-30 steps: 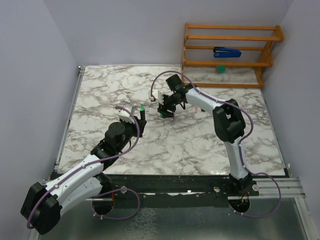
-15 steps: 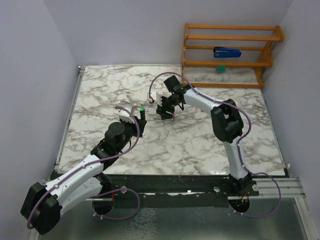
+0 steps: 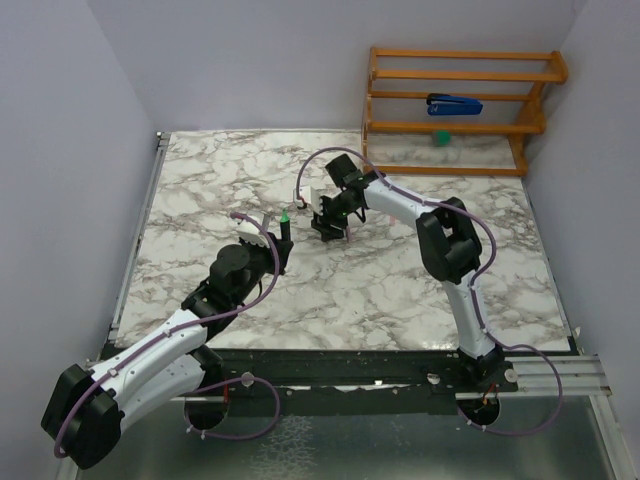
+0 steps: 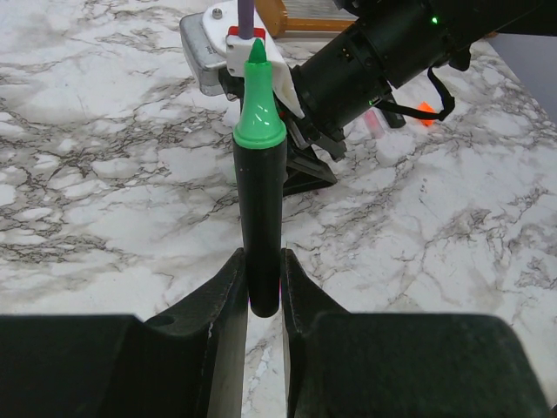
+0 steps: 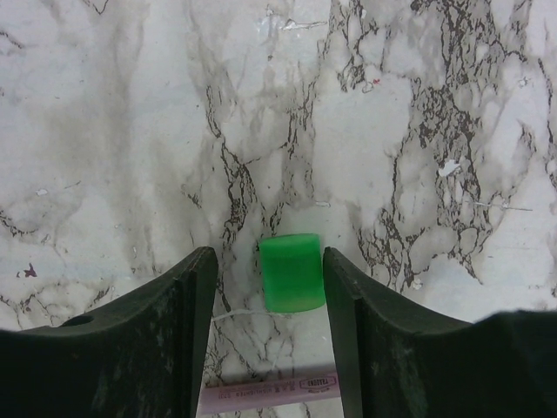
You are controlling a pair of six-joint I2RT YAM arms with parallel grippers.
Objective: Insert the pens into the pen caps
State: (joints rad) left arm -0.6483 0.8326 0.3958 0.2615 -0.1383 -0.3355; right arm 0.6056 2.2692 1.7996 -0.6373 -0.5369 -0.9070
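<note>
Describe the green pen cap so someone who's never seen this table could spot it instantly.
On the marble table, find the right gripper pointing down near the middle. The green cap lies between its open fingers: a stubby bright cylinder, far shorter than the pale pink pen beside it.

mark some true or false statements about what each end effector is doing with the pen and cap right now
1. The left end effector is shut on a black pen with a green tip. True.
2. The green cap is already on that pen. False: it rests on the table, and the pen's tip is bare.
3. The right end effector is open around the green cap. True.
4. The blue stapler lies on the table. False: it sits on a shelf of the wooden rack.
5. The right end effector holds the pink pen. False: it lies on the table.
</note>
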